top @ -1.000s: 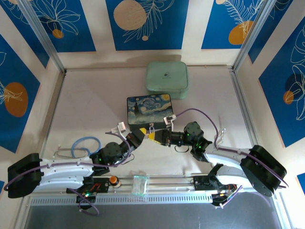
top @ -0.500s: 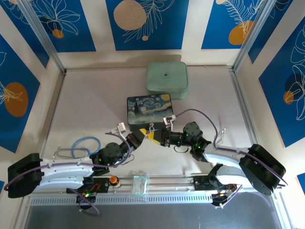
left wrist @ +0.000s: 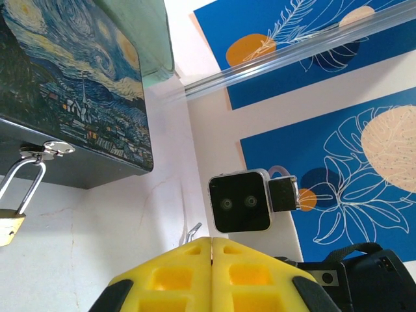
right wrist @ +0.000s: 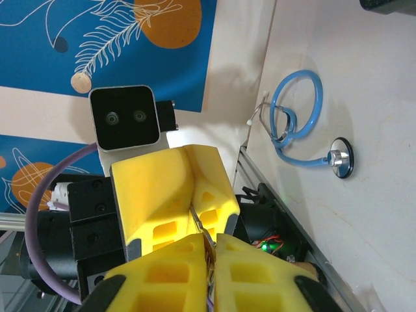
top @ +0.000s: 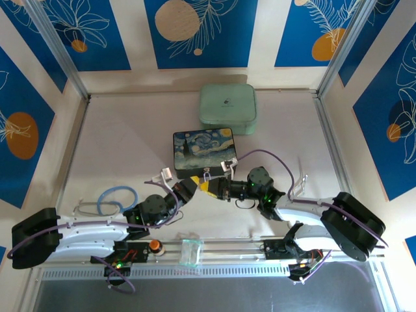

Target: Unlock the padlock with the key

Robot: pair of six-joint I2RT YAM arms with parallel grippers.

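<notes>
The brass padlock [left wrist: 9,227] hangs by its silver shackle from the hasp of the painted tin box [left wrist: 71,97], apart from both grippers. In the top view it is a small speck [top: 205,175] at the box's front. My left gripper [left wrist: 212,242] and right gripper [right wrist: 211,239] meet tip to tip just in front of the box [top: 205,148]. The key [right wrist: 199,223] is a thin metal strip running from the seam of the left fingers [right wrist: 162,188] into my right gripper's shut jaws.
A mint-green case [top: 227,108] lies behind the box. A blue stethoscope [top: 117,197] rests at the left near the front rail. An orange button [top: 155,246] and a clear plastic piece [top: 192,251] sit on the rail between the arm bases.
My right arm has slid a little to the left, bringing its jaws up against the left gripper's fingertips. The left arm, box and padlock have stayed put.
</notes>
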